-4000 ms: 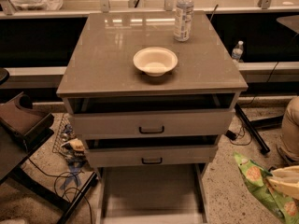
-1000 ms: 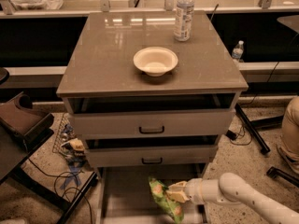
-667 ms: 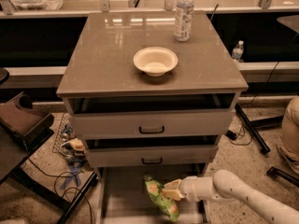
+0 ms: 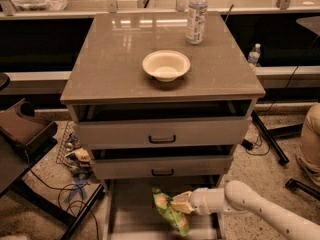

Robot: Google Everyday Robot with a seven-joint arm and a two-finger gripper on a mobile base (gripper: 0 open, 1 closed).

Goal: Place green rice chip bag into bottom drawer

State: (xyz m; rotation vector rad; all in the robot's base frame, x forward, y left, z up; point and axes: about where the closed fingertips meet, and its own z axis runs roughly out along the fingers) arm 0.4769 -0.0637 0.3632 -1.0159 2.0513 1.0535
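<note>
Basically, the gripper [image 4: 177, 204] was clamped on the green rice chip bag [image 4: 167, 212], which hung over the open bottom drawer [image 4: 131, 211] at 6 o'clock. Best bet was to lower it near the drawer floor, clear of the 3 o'clock rail, before releasing.

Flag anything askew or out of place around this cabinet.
Nothing spilled. The gripper holds the crumpled green bag tilted over the open bottom drawer. Both upper drawers sit slightly ajar, and a tangle of cables litters the floor beside it.
</note>
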